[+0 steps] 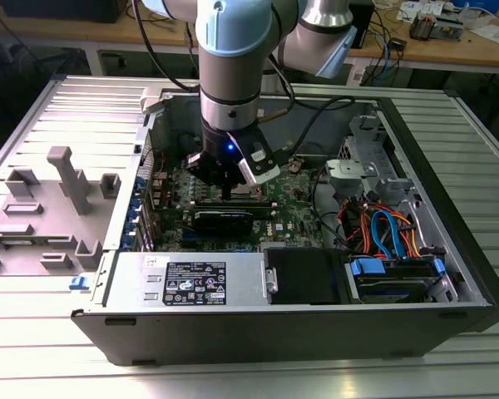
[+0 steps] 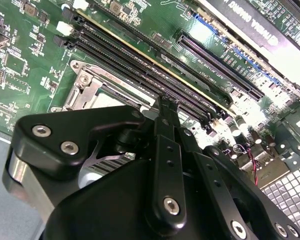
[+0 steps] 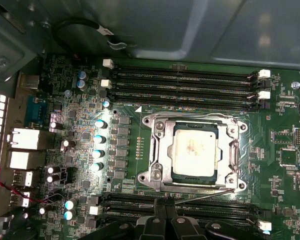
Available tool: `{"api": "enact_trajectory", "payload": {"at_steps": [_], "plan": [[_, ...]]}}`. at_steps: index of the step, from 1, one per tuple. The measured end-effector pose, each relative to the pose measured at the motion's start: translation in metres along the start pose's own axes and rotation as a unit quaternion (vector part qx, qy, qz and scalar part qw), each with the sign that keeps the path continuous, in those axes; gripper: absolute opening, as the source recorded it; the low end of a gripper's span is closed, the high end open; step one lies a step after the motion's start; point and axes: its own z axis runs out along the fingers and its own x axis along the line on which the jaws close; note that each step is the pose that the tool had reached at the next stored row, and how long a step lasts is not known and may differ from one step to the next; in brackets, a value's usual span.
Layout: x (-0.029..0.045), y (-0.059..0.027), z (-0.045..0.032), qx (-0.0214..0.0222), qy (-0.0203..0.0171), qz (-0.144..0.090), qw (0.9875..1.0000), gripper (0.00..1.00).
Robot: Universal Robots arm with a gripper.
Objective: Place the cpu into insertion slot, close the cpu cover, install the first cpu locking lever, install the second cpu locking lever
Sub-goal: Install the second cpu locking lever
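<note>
In the first wrist view the cpu [image 3: 195,150], a pale silver square, lies in the insertion slot [image 3: 149,120] on the green board. The cpu cover [image 3: 160,150], a dull metal frame, lies flat around it. A thin wire locking lever [image 3: 210,194] runs slantwise along the socket's near edge, out to my fingertips. My gripper [image 3: 165,202] is shut, its black fingers together right at that lever; I cannot tell whether they touch it. The second wrist view shows the gripper [image 2: 166,102] beside the cover [image 2: 85,92]. In the exterior view the gripper [image 1: 226,195] is low over the board.
Long black memory slots [image 3: 185,85] flank the socket on the far side, and more slots [image 3: 215,210] lie by my fingers. Capacitors [image 3: 99,145] stand beside the socket. The grey case wall [image 3: 140,30], orange and blue cables [image 1: 382,233] and a black drive box [image 1: 303,274] surround the board.
</note>
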Motion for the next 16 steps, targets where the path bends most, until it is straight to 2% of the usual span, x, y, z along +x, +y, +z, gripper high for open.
{"api": "enact_trajectory", "payload": {"at_steps": [16], "plan": [[0.0000,0.0000,0.0000,0.0000,0.0000,0.000,1.0000,0.11]]}}
